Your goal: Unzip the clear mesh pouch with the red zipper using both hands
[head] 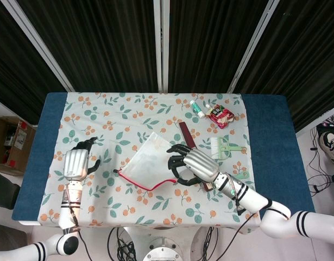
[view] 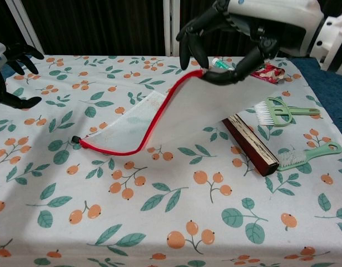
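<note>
The clear mesh pouch (head: 147,162) (view: 182,119) lies mostly on the tablecloth, and its red zipper (view: 159,114) sags in a curve. My right hand (head: 189,166) (view: 243,25) pinches the zipper's right end and holds that corner up off the table. The small black zipper pull (view: 75,140) (head: 114,172) rests on the cloth at the pouch's left tip. Well left of the pull, my left hand (head: 77,163) (view: 1,78) holds nothing, its fingers spread apart.
A dark wooden block (view: 249,147) lies right of the pouch, with a green comb brush (view: 277,111) and a green scrub brush (view: 305,156) beyond it. A red snack packet (view: 268,74) and small bottles (head: 197,109) sit at the back right.
</note>
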